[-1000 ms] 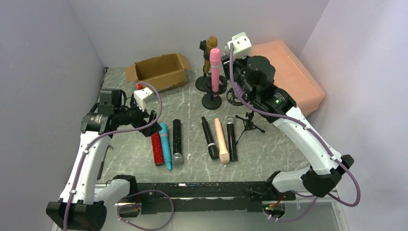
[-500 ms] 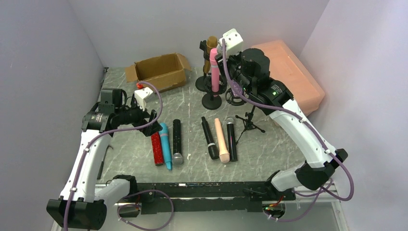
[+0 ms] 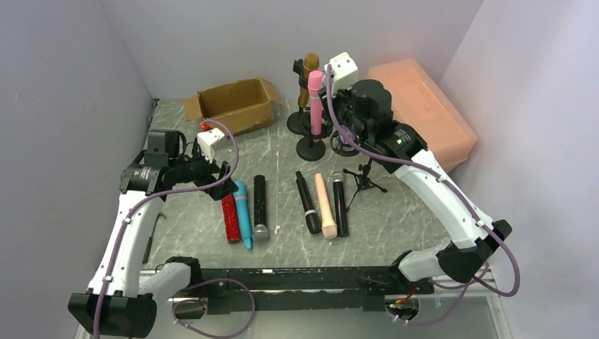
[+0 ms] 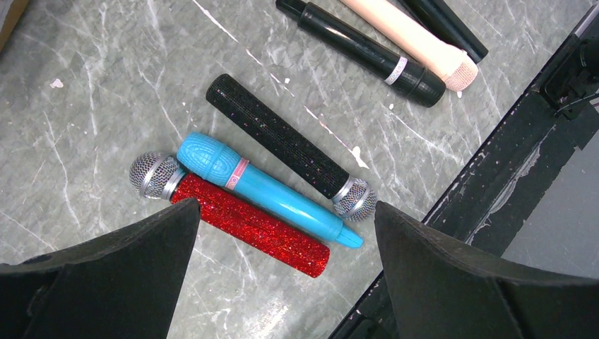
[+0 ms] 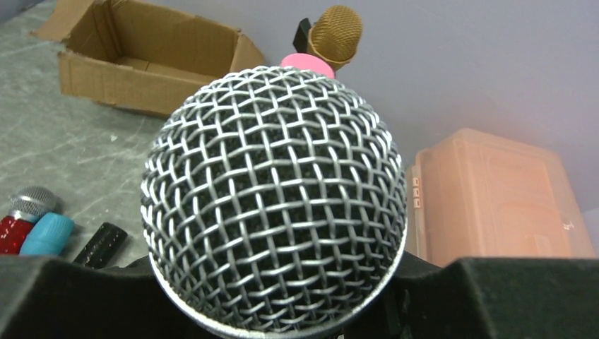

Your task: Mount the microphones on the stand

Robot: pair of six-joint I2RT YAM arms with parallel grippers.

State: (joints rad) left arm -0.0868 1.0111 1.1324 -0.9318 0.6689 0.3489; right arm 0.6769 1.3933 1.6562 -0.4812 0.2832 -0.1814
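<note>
Silver mesh head (image 5: 274, 201) fills my right wrist view: right gripper (image 5: 275, 314) clamped on this microphone, at twelve o'clock beside the pink microphone (image 3: 315, 99). I'd keep it upright, lowering straight onto the stand (image 3: 345, 146). Left gripper (image 4: 282, 240) hangs spread over the red microphone (image 4: 251, 224).

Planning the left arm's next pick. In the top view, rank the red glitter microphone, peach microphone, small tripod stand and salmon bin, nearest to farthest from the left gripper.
1. Red glitter microphone, beside the left gripper.
2. Peach microphone, table centre.
3. Small tripod stand, right of centre.
4. Salmon bin, far right.
</note>
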